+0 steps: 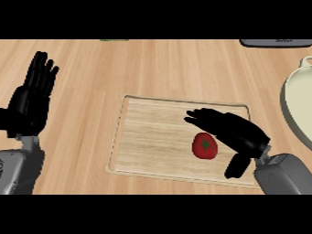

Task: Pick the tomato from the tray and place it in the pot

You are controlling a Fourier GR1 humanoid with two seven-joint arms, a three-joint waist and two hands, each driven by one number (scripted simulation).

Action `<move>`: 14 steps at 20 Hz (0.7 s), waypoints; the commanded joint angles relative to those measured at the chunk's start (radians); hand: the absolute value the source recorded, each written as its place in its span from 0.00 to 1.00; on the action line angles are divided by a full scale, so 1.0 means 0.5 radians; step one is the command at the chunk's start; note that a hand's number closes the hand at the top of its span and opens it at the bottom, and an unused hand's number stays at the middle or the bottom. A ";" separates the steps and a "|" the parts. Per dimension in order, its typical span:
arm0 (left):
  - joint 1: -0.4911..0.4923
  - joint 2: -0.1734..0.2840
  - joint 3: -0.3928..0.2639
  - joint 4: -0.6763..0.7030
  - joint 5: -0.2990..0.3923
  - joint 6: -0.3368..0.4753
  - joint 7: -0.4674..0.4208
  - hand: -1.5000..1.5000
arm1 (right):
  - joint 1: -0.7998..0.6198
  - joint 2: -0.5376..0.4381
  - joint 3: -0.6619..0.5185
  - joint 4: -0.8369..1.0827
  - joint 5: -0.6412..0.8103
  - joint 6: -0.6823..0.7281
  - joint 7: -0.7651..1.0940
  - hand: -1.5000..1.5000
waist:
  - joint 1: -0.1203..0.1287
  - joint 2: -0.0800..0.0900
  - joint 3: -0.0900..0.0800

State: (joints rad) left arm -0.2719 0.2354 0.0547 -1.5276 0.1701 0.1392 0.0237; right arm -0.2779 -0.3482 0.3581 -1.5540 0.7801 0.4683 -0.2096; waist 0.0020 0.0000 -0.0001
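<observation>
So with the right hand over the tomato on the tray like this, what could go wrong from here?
1. The right hand sits beside and above the tomato, fingers not yet curled round it; closing now might nudge the round tomato across the tray rather than catch it.
2. The pot lies partly out of view at the right, so the carry could clip its near rim.
3. The left hand rests open at the left, no likely hazard.

Even, bright, diffuse light; no glare. No visible shadow under right hand [229,130] on tray [145,151]. All sharp, no edge distortion.
</observation>
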 commanded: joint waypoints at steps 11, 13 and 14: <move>-0.056 0.001 0.115 0.017 -0.009 -0.099 0.025 0.50 | -0.001 0.247 0.033 0.451 0.284 -0.233 -0.351 0.00 | -0.004 0.002 0.000; 0.075 -0.083 0.010 -0.110 -0.070 -0.033 0.044 0.50 | -0.017 0.242 0.181 0.413 0.358 -0.238 -0.453 1.00 | 0.006 0.000 0.001; -0.033 -0.077 0.028 -0.043 -0.093 0.010 0.096 0.50 | -0.089 0.228 0.099 0.477 0.331 -0.307 -0.559 1.00 | 0.002 0.003 0.001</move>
State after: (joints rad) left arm -0.2656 0.2035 0.0702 -1.5635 0.1393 0.1296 0.0583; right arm -0.3357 -0.2416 0.3808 -1.3685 0.9258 0.3951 -0.3786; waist 0.0025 -0.0091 -0.0118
